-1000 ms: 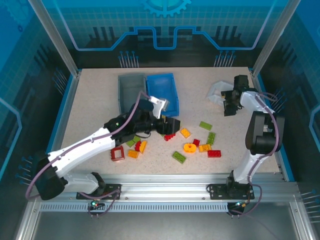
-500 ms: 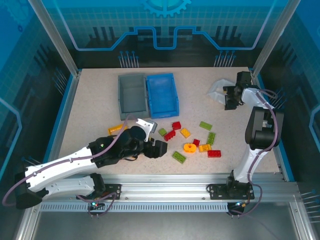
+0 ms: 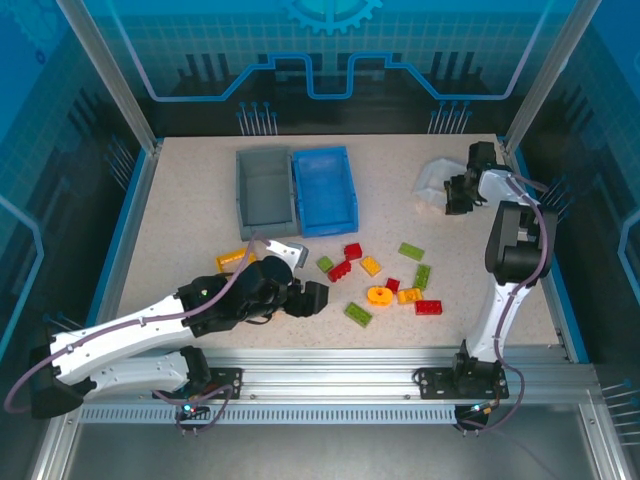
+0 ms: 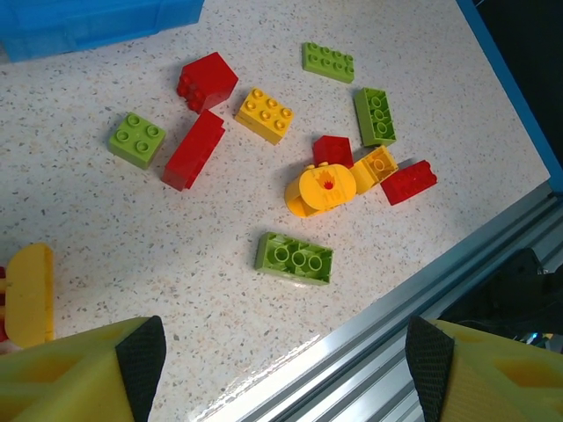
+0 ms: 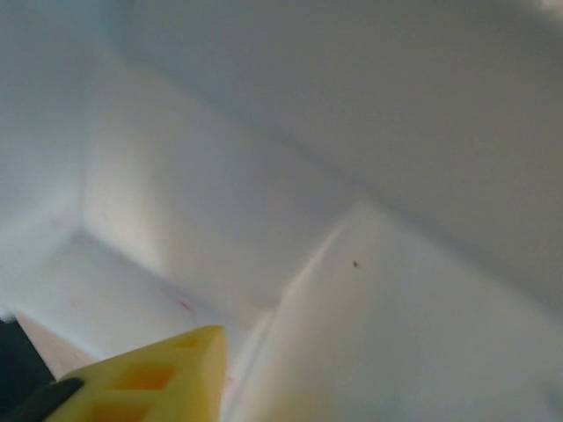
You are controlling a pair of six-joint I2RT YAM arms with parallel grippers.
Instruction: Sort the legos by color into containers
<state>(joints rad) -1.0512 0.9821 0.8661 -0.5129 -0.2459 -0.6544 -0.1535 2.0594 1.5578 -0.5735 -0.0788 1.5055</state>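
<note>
Now the left tool [image 4: 286, 360] is hovering over the surface [image 4: 132, 229], jaws standing wide apart and gripping nothing. A light green brick [image 4: 294, 258] is lying just ahead of it, a yellow round piece [image 4: 321, 189] beyond. A pick seems to be starting, calling for a descent astride one brick. Rightward, the right tool [image 3: 458, 195] is reaching into the white tray [image 3: 432, 180]; I cannot tell its opening.

A speckled beige tabletop [image 3: 180, 200], blue-trimmed at its sides, meets an aluminium rail [image 3: 330, 365] along its near edge.
</note>
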